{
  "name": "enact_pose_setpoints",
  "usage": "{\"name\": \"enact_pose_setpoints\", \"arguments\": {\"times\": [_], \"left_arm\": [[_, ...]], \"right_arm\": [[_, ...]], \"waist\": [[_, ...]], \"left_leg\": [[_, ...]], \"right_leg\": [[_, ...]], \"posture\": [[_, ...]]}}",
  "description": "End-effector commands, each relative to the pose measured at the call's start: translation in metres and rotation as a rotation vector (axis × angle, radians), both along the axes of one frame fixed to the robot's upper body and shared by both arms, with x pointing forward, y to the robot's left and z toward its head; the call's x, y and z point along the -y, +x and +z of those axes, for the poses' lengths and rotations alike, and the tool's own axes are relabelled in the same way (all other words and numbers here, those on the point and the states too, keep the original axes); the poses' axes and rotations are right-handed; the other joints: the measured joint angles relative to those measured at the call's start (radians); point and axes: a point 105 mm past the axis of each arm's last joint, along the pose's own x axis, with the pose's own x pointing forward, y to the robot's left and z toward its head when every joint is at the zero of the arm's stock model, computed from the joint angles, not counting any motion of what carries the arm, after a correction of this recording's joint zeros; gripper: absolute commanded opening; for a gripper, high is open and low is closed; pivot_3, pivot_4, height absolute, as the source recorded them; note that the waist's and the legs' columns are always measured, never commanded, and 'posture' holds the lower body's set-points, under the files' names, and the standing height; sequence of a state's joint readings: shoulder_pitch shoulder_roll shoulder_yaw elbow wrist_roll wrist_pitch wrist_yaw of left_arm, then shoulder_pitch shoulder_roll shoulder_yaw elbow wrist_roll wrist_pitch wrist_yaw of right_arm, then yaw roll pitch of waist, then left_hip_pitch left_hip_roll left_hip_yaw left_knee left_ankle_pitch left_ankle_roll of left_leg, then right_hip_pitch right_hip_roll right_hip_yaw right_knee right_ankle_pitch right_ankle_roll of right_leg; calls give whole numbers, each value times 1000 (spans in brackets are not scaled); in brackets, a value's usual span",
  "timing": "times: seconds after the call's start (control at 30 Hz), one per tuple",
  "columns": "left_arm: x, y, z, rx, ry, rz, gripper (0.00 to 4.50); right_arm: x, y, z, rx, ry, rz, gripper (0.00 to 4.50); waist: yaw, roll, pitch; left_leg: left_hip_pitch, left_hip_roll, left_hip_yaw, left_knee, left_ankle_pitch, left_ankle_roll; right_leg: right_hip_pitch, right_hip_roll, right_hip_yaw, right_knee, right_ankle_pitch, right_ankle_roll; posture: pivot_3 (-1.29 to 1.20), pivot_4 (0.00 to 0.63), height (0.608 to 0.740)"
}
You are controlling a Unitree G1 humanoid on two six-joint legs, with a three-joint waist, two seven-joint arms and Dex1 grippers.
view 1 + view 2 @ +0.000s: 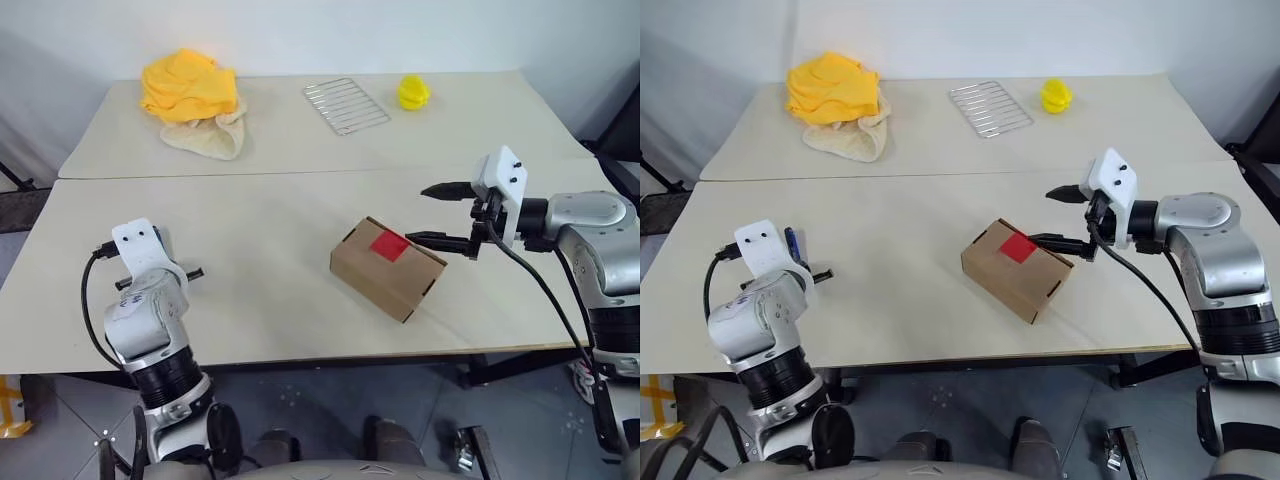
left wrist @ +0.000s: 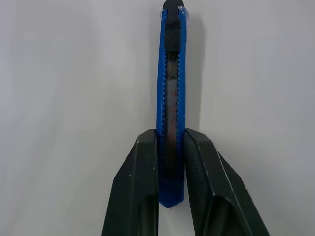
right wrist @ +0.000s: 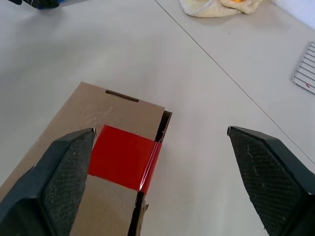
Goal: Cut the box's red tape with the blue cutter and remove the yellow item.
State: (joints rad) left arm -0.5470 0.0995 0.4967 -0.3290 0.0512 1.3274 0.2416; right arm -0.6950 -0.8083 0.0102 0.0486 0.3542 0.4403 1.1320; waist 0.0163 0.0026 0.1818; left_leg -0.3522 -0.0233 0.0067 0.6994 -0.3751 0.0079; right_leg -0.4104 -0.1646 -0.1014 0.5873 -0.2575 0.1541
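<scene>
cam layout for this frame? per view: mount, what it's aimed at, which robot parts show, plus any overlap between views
Left eye / right eye: head stereo pair, looking forward and down over the table; both arms show, with the left gripper off to the left and the right gripper by the box.
Left wrist: looks along its fingers, shut on the blue cutter over bare tabletop.
Right wrist: looks along its wide-open fingers at the box and the red tape.
Shared: box and tape in the head views and the right wrist view.

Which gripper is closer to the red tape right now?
Right. The right gripper hangs open just beside the box, right next to the red tape. The left gripper, closed on the blue cutter, sits far across the table.
</scene>
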Motion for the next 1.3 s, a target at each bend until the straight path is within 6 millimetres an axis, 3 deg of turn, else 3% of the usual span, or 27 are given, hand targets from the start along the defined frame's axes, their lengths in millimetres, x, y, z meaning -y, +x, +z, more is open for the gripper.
{"name": "enact_pose_setpoints", "arguments": {"times": [0.03, 0.17, 0.23, 0.37, 0.47, 0.53, 0.67, 0.87, 1.07, 1.3], "left_arm": [[14, -2, -11, -45, 20, -235, 403], [54, -13, -3, 1, 105, -715, 403], [62, -21, -3, 6, 135, -843, 403], [100, -62, 7, 97, 261, -1429, 403], [102, -69, 6, 87, 311, -1588, 403], [102, -71, 4, 60, 348, -1665, 403], [104, -72, -2, 5, 443, -1780, 403], [104, -58, -6, -9, 624, -1792, 403], [105, -59, -9, -21, 693, -1804, 403], [109, -64, -16, -30, 715, -1822, 403]], "right_arm": [[3, -8, 21, 74, 12, -6, 4500], [-5, -14, 28, 91, 37, 6, 4500], [-8, -16, 30, 93, 41, 12, 4500], [-43, -33, 23, 89, 36, 72, 4500], [-61, -40, 16, 87, 30, 99, 4109], [-73, -46, 6, 71, 4, 129, 3582], [-95, -52, -15, 60, -66, 158, 2109], [-119, -71, -44, 73, -172, 274, 20], [-134, -81, -59, 68, -193, 330, 20], [-145, -71, -80, 79, -250, 346, 20]], "waist": [[-2, 0, 0], [1, 1, 0], [8, 1, 0], [5, 1, 0], [5, 2, 1], [6, 2, 1], [4, 2, 1], [5, 2, 1], [4, 2, 1], [5, 2, 1]], "left_leg": [[0, 0, 0, 0, 0, 0], [0, 0, -1, 0, 0, 0], [-1, 1, -2, 0, -1, -1], [-2, 2, -9, 0, -1, -1], [-3, 2, -10, 0, -1, -2], [-3, 1, -10, 0, -1, -1], [-3, 1, -7, 0, -2, 1], [-4, 1, 0, 0, -3, 3], [-4, 1, 1, 0, -3, 3], [-3, 1, 1, 0, -3, 3]], "right_leg": [[0, 0, 0, 0, 0, 0], [-1, 0, 0, 0, 0, 0], [-1, 0, 0, -1, 0, -1], [-1, -1, -1, -2, 0, -1], [-3, -1, -1, -2, -1, -3], [-3, 0, -2, -2, -1, -3], [-3, 0, -3, -2, -1, -3], [-3, 1, -4, -1, -1, -3], [-4, 1, -5, -1, -1, -3], [-3, 1, -5, -1, -1, -3]], "posture": [[0, 150, 740], [0, 150, 740], [0, 150, 740], [0, 150, 740], [0, 150, 740], [0, 150, 740], [0, 150, 740], [0, 150, 740], [0, 150, 740], [0, 150, 740]]}}
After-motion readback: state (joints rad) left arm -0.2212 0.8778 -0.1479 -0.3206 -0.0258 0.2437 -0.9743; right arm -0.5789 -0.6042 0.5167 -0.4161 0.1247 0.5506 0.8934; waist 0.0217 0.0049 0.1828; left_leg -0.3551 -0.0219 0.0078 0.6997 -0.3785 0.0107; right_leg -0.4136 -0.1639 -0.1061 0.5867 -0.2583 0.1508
